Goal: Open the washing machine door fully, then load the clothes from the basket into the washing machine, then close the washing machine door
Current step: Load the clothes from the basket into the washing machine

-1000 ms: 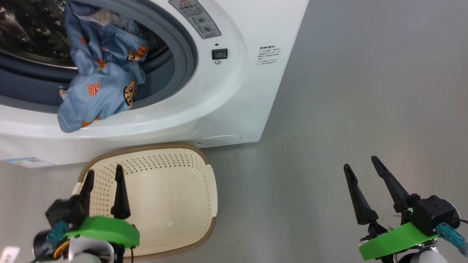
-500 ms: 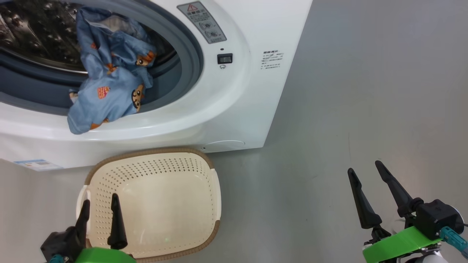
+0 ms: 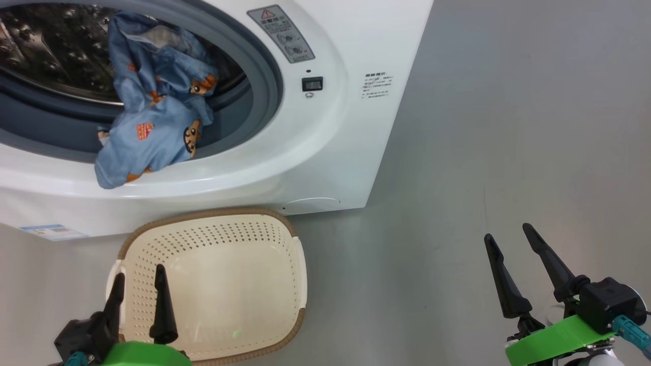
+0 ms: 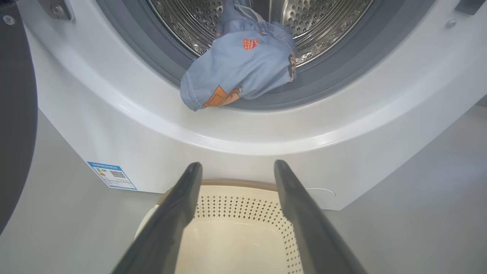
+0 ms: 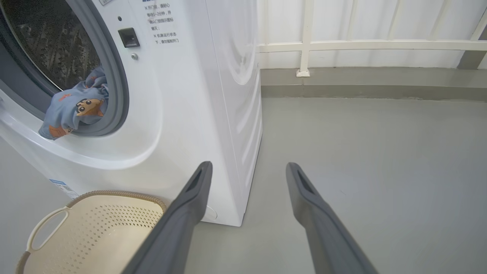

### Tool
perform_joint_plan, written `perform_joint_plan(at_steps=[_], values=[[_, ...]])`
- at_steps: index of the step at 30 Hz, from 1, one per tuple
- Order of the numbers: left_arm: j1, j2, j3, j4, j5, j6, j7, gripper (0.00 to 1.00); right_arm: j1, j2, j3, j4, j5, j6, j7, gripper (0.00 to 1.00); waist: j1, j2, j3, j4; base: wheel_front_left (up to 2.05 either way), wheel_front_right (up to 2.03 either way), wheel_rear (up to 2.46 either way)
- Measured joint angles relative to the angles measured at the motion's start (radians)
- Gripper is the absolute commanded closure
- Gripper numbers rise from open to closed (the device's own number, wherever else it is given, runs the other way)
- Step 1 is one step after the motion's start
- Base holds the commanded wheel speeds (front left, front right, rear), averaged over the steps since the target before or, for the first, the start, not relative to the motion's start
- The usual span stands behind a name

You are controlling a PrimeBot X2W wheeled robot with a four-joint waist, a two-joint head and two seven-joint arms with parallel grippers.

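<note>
Left gripper [image 3: 139,272] has backed off toward me over the last second and now sits low over the near side of the basket [image 3: 213,211]. Jaws spread wide, nothing in them. Right gripper [image 3: 507,231] hasn't budged: parked over the floor [image 3: 483,127], well right of the washing machine [image 3: 325,132], jaws also spread and empty. Head cam shifted a bit too, so part of that move is the view.

Basket holds no cloth, so I read loading as nearly done. Problem: the blue clothes [image 3: 152,127] sit right at the mouth, draped across the grey gasket [image 3: 267,89], one corner hanging onto the white front lip. Same lie as a second ago. The dark slab at the left edge of the left wrist view looks like the washing machine door [image 4: 15,114], swung open.

My call: push the cloth deeper into the drum [image 4: 323,15] before closing, or the door pinches it.
</note>
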Motion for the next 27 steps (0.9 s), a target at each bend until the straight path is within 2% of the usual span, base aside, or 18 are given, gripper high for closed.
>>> perform_joint_plan(at_steps=[6, 19, 23, 27], values=[[-0.023, 0.012, -0.005, -0.007, 0.000, 0.006, 0.018, 0.00, -0.001, 0.001, 0.003, -0.005, 0.000, 0.000, 0.000, 0.00, 0.0000, 0.0000, 0.020, -0.015, 0.00, 0.00, 0.00], [-0.214, 0.054, -0.027, 0.032, 0.017, 0.007, 0.067, 0.00, -0.015, 0.021, 0.021, -0.005, 0.000, 0.000, 0.000, 0.00, 0.0000, 0.0000, 0.082, -0.073, 0.00, 0.00, 0.00], [-0.293, 0.089, -0.029, 0.072, 0.042, 0.007, 0.078, 0.00, -0.044, 0.026, 0.025, -0.002, 0.000, 0.000, 0.000, 0.00, 0.0000, 0.0000, 0.100, -0.097, 0.00, 0.00, 0.00], [-0.354, 0.110, -0.028, 0.106, 0.061, 0.024, 0.098, 0.00, -0.049, 0.033, 0.026, -0.002, 0.001, 0.000, 0.000, 0.00, 0.0000, 0.0000, 0.114, -0.117, 0.00, 0.00, 0.00]])
